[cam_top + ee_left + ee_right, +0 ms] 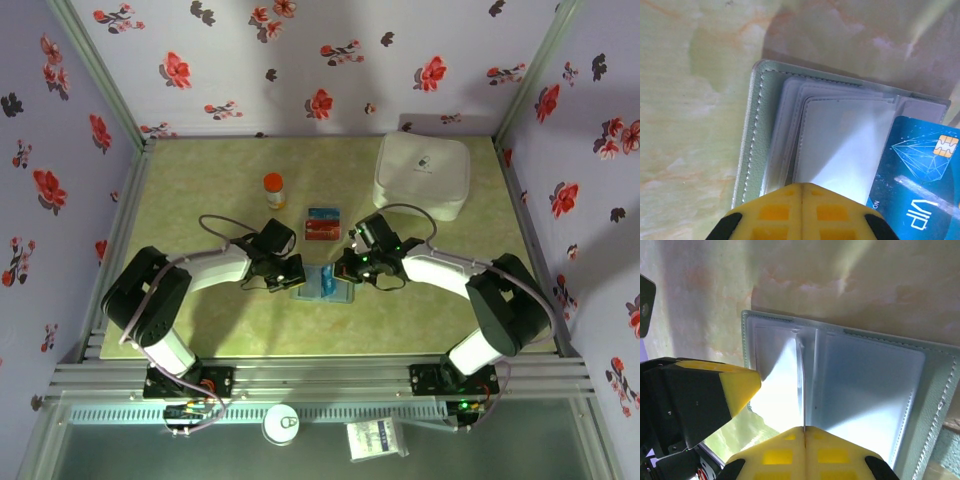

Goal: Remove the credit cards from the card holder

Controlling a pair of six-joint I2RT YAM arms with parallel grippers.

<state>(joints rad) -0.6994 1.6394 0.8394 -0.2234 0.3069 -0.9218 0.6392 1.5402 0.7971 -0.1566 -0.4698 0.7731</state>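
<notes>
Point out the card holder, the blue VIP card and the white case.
card holder (751, 135): left wrist view, on its stitched left edge.
blue VIP card (920, 170): left wrist view, on its printed face.
white case (422, 172): top external view, on the middle of its lid.

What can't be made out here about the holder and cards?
- Right wrist: thin sheet runs edge-on into the shut right gripper; card or clear sleeve, unclear.
- Left wrist: blue card cut off by right and bottom edges; sleeved or loose, unclear.
- Left wrist: shut left gripper hides the card holder's near edge.
- Top external: both grippers cover part of the holder; contents too small to see.
</notes>
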